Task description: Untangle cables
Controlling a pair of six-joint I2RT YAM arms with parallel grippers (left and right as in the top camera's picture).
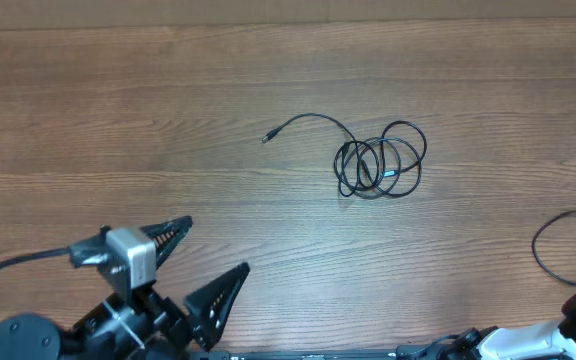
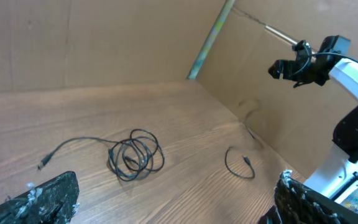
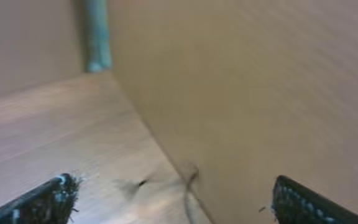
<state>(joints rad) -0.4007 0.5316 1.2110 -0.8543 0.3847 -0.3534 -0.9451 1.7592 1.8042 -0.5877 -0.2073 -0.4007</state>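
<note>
Overhead, cables (image 1: pixel 373 165) crisp — right-wrist, blurry

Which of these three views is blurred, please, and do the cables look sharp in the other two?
Overhead: sharp and evenly lit, the cable tangle crisp with almost no shadow. Left wrist: the tangle is reasonably sharp, with no glare. Right wrist: blurred throughout; the loose cable near the bottom edge is only a dark smear.

table (image 1: pixel 118 120): wood grain | walls (image 2: pixel 104 37): brown cardboard | corner post (image 2: pixel 211 37): green
</note>
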